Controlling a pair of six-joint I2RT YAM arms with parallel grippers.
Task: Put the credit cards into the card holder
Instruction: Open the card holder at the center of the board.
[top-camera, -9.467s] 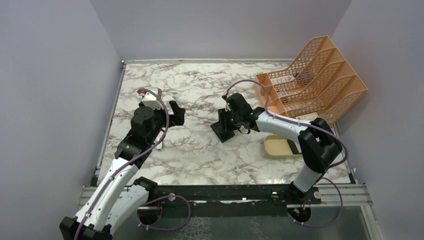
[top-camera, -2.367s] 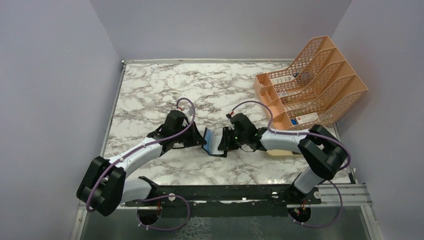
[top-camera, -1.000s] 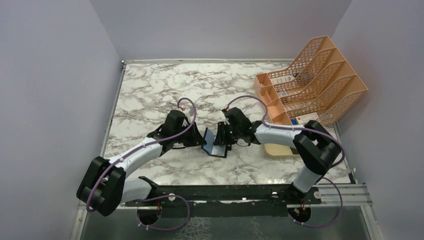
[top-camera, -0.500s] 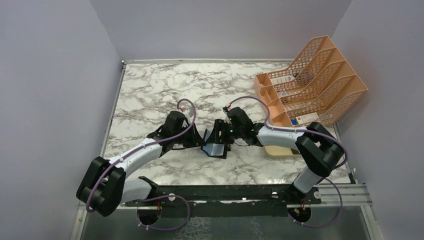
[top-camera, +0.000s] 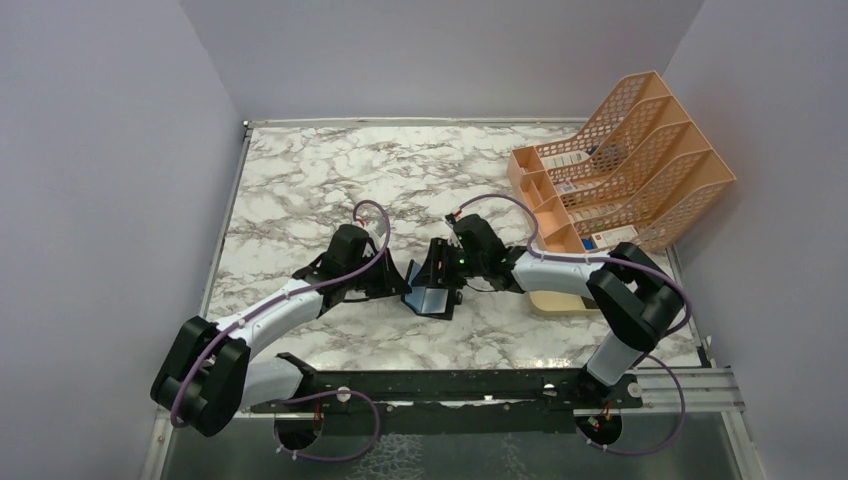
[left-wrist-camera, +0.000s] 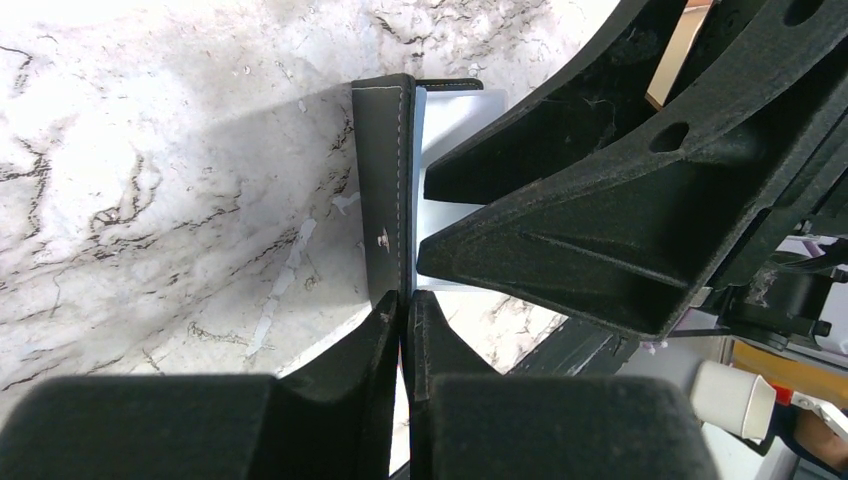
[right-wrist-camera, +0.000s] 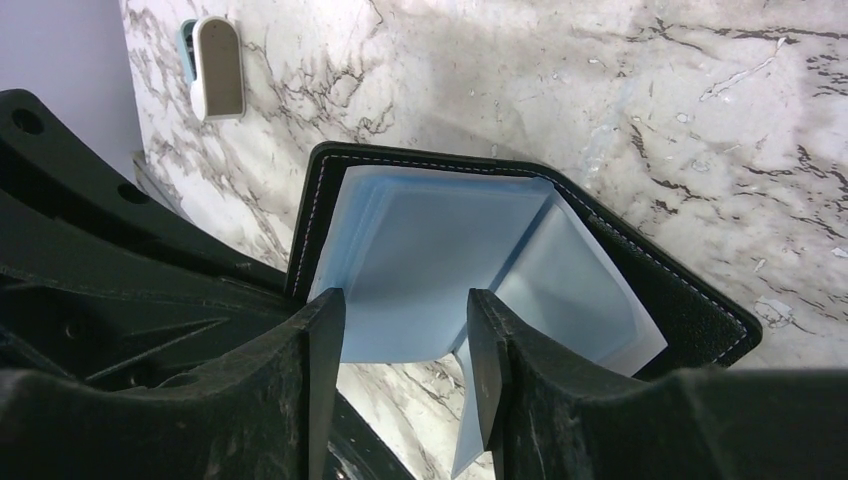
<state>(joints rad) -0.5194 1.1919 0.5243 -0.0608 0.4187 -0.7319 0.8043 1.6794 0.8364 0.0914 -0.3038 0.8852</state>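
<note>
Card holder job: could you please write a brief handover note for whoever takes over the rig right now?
Left gripper: shut on one cover of the card holder, propping it open.
Right gripper: open, fingers straddling the plastic sleeves.
Where: holder sits open on the marble table, centre front, with the pale-blue plastic sleeves inside it.
Done: holder opened.
Left: put the cards in, withdraw, close the holder.

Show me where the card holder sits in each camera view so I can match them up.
Top external: card holder lies open, just below centre of the picture.
Left wrist: card holder is upper centre, its black cover edge-on, pinched by the left gripper.
Right wrist: card holder fills the centre, spread open.
Shared landmark: marble tabletop.
</note>
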